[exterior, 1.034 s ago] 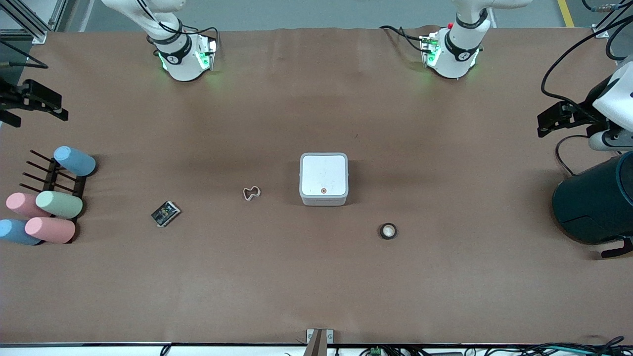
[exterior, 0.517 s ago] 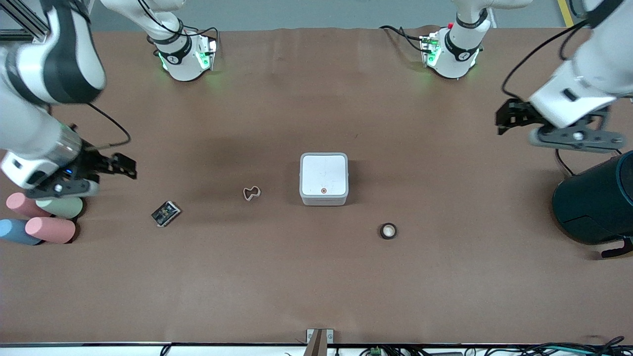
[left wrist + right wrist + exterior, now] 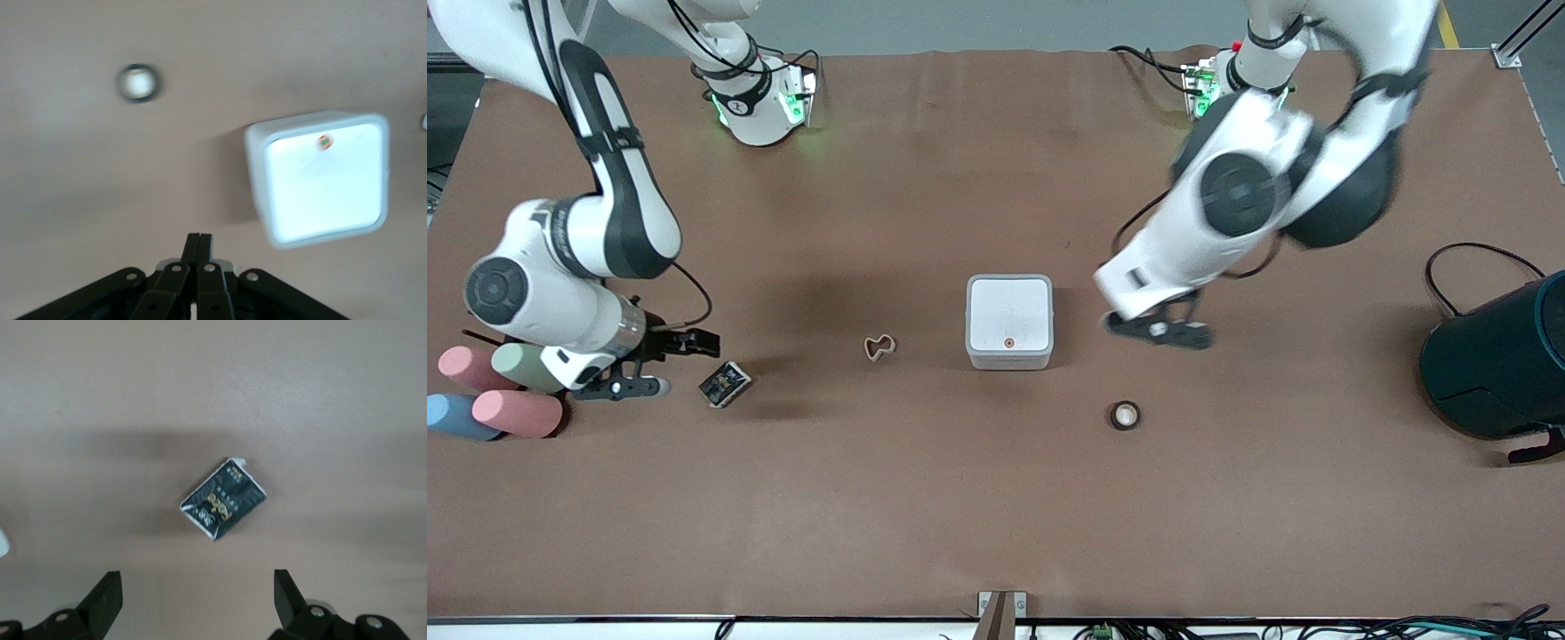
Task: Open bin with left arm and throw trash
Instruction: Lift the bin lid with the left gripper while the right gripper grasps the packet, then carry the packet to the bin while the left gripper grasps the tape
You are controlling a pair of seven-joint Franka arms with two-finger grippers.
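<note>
The small square white-grey plastic bin point(image 3: 1009, 321), lid shut, sits mid-table. The left gripper point(image 3: 199, 241), fingers pressed together, hangs beside it; the right gripper point(image 3: 198, 603), spread wide, hovers by the black printed packet point(image 3: 223, 499).

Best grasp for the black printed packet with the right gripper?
From straight above, closing across its short width. The flat black printed packet lies flat on the brown table, turned diagonally to the open right gripper, so rotating the wrist to square the fingers to its long edges would likely help.
</note>
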